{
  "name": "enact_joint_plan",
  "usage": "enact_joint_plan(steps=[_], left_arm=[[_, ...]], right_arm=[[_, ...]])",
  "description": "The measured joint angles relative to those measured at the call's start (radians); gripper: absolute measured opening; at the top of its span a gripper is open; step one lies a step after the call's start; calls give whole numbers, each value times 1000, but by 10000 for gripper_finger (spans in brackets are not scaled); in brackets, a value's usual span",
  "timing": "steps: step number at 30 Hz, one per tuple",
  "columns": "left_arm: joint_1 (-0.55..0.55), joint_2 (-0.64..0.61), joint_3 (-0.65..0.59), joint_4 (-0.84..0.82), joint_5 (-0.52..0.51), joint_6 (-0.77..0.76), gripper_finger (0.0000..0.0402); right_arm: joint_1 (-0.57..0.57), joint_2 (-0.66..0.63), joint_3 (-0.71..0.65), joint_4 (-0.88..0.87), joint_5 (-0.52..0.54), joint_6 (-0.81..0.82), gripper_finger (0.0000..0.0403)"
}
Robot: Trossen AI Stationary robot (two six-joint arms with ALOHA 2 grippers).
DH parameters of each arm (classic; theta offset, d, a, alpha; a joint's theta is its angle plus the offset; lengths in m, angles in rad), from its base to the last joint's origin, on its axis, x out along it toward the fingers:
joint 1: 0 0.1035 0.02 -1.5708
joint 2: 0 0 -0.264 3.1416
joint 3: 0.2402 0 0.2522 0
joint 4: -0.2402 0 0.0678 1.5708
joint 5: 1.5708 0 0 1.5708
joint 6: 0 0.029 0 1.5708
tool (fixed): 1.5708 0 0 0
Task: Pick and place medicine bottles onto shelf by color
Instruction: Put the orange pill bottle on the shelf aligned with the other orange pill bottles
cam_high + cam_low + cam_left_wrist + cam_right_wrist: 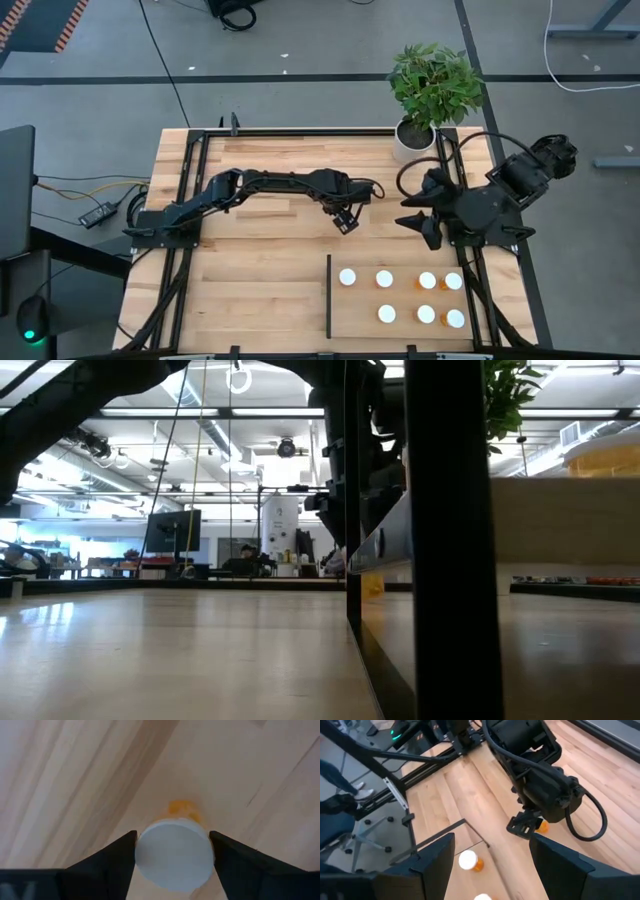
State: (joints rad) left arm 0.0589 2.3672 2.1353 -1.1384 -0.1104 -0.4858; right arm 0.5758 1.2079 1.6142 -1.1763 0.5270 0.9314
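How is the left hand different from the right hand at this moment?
The left hand has an orange bottle between its fingers; nothing sits between the right hand's open fingers. The left hand is over the middle of the table; the right hand is nearer the table's right edge, beside the plant pot. Both are behind the shelf.

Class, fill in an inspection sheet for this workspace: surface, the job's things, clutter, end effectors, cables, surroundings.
Surface: plank tabletop, bare wood around the arms.
Job's things: seven white-capped bottles standing on the shelf; an orange bottle sits upright between the left fingers.
Clutter: potted plant at the far edge.
End effectors: left end effector mid-table, straddling the orange bottle, grip unclear; right end effector open, empty, near the plant.
Cables: black cable on the floor; looped cable on the right arm.
Surroundings: grey floor, open room behind.
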Motion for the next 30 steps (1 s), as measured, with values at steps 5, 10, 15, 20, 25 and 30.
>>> enact_joint_plan(steps=[5,10,15,20,25,30], left_arm=[[2,0,0,9,3,0,290],[2,0,13,-15,13,0,326],[-1,-3,72,-39,37,0,352],[-8,-3,191,-73,37,11,369],[-12,-50,200,-79,30,0,373],[-14,-92,202,-129,23,7,373]], right_arm=[[-7,0,0,-1,-1,0,264],[-25,0,0,-2,-1,0,264],[-54,0,0,-3,-3,-12,264],[-85,0,0,-3,-5,-19,264],[-111,0,0,-6,-42,-31,264],[-126,0,0,-21,-51,-53,267]])
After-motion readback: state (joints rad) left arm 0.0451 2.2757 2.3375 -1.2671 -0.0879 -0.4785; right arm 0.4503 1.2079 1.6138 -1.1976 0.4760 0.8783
